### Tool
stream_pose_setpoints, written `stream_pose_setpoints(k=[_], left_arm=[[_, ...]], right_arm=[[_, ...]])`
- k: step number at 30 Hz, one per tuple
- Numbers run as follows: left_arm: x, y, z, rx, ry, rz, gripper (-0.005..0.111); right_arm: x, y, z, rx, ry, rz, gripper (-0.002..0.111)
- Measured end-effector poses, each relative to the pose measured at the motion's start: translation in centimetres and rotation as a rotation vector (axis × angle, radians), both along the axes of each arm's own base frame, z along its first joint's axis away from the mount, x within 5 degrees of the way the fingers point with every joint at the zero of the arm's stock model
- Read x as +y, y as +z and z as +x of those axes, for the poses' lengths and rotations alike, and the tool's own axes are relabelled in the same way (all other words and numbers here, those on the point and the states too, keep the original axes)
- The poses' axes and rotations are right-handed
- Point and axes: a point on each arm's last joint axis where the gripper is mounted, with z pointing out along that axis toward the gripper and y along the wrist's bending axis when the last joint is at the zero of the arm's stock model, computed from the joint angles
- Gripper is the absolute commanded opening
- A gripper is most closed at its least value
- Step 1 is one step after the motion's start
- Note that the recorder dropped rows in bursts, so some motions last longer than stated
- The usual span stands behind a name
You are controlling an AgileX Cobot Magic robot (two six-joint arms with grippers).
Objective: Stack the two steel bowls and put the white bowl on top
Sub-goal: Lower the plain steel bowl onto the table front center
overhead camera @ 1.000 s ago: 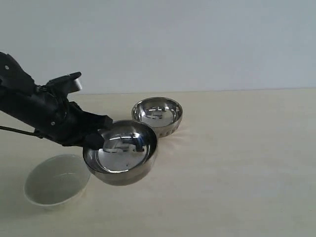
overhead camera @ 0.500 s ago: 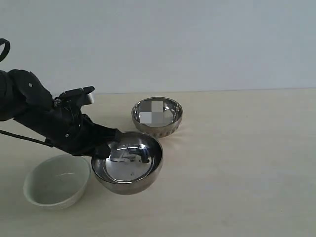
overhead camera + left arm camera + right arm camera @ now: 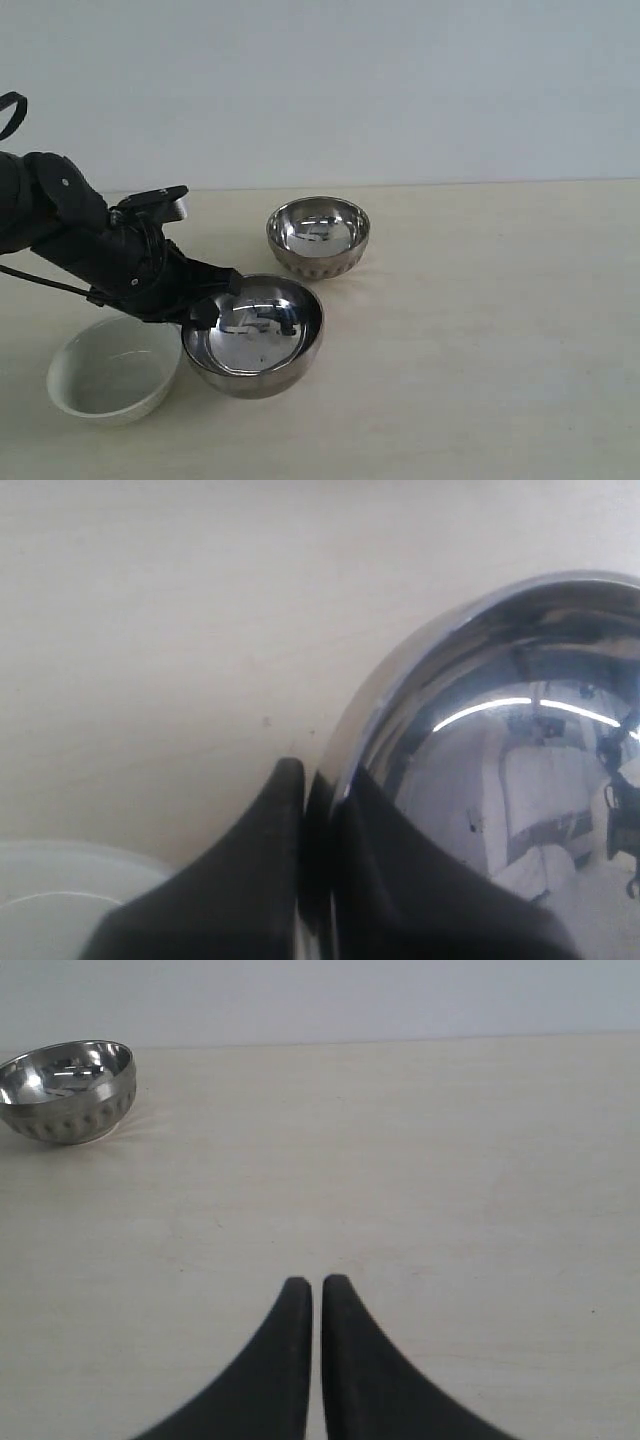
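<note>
I see plain pale wall (image 3: 400, 90) at back, light matte table (image 3: 500, 350) across whole view. Smooth steel bowl (image 3: 252, 335) front-left, mirror-shiny, tilted; L gripper (image 3: 205, 300) pinching its rim, one finger inside, one outside. Ribbed steel bowl (image 3: 318, 235) upright behind it, apart. White bowl (image 3: 112, 370) glossy, upright, just beside smooth one, on its left. R gripper (image 3: 312, 1285) pressed together above table.

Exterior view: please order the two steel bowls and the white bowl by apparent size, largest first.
1. Smooth steel bowl and white bowl: they look about equal, so no ranking.
2. Ribbed steel bowl: smallest, but it seems farther back, so its true size is unsure.
</note>
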Motion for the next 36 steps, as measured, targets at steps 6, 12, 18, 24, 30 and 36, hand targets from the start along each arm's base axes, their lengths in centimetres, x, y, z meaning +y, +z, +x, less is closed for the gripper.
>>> stream_pose_setpoints(k=[6, 12, 18, 24, 30, 36], left_arm=[[0.0, -0.8, 0.1, 0.019, 0.002, 0.006, 0.004], [0.0, -1.2, 0.1, 0.029, 0.001, 0.01, 0.004], [0.0, -1.2, 0.1, 0.03, 0.0, 0.01, 0.004], [0.0, -1.2, 0.1, 0.03, 0.0, 0.009, 0.021], [0.0, -1.2, 0.1, 0.031, 0.001, 0.008, 0.038], [0.0, -1.2, 0.1, 0.032, 0.0, 0.008, 0.038]], right_arm=[[0.0, 0.0, 0.0, 0.0, 0.0, 0.0, 0.0], [0.0, 0.0, 0.0, 0.0, 0.0, 0.0, 0.0], [0.0, 0.0, 0.0, 0.0, 0.0, 0.0, 0.0], [0.0, 0.0, 0.0, 0.0, 0.0, 0.0, 0.0], [0.0, 0.0, 0.0, 0.0, 0.0, 0.0, 0.0], [0.0, 0.0, 0.0, 0.0, 0.0, 0.0, 0.0]])
